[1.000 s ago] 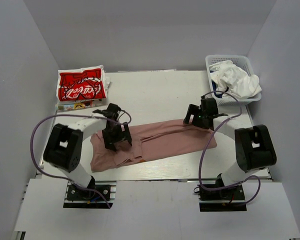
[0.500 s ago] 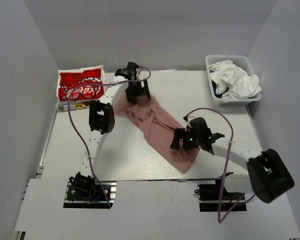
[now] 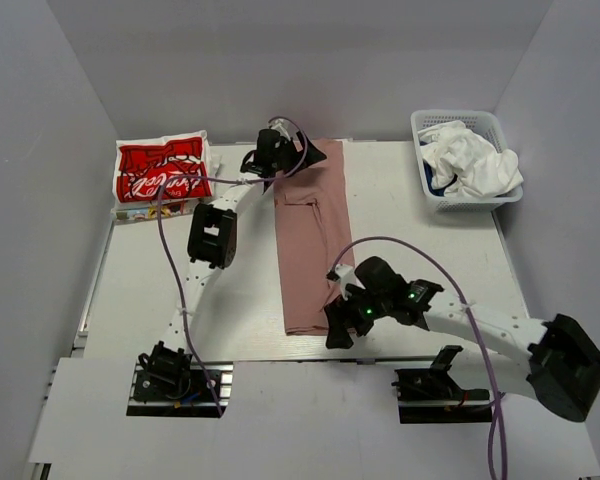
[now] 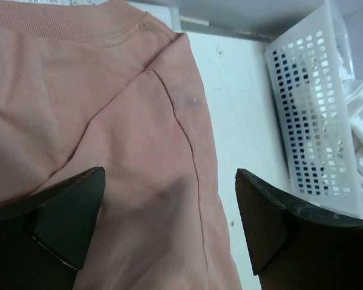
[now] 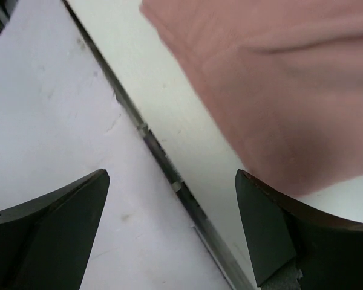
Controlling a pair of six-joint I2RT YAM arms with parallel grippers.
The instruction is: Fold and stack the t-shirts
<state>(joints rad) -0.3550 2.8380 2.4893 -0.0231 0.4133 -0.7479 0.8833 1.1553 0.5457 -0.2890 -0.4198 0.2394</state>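
The table carries everything, and its near edge is the first danger. The dusty pink t-shirt lies in the middle as a long narrow strip, from the far side down almost to that edge. In the right wrist view its hem ends just beside the metal rail. If the right arm drags the cloth toward itself, the hem could slip over the edge and pull the strip out of line.

The strip itself is the second danger. It looks already folded lengthwise, so I judge the next step is a fold across. If a gripper takes only the top layer, the soft cloth may open again. The small wrinkle beside the sleeve seam could become a crooked fold.

The white basket at the far right, with a white t-shirt heaped inside, is well apart. The folded red t-shirt at the far left is nearer to the left arm, so a wide swing could disturb it.

The left gripper hangs over the collar end, jaws wide apart and empty. The right gripper is at the hem end, also wide apart and empty. If they close at unequal moments, the shirt may twist.
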